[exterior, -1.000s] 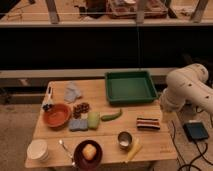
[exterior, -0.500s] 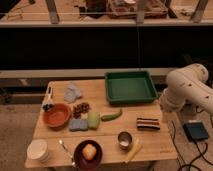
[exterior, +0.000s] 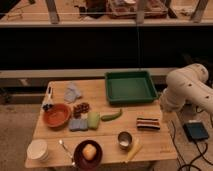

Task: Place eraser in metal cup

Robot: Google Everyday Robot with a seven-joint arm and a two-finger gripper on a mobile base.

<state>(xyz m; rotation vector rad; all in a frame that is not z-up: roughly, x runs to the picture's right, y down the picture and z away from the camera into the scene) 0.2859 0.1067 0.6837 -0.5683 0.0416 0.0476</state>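
Wooden table (exterior: 155, 142), pretty loaded up
Green tray (exterior: 131, 86) sat at 1 o'clock, eraser (exterior: 148, 123) at 3, metal cup (exterior: 124, 139) at 4, dark red bowl (exterior: 79, 150) at 7, white bowl (exterior: 38, 149) at 8, orange bowl (exterior: 56, 116) at 9.

Seemingly no change; tool behind arm (exterior: 186, 91)

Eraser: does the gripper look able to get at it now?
Probably yes. The eraser lies flat near the table's right edge, with nothing on it and apart from the metal cup. The gripper, at the arm's low end, hangs just beyond that edge.
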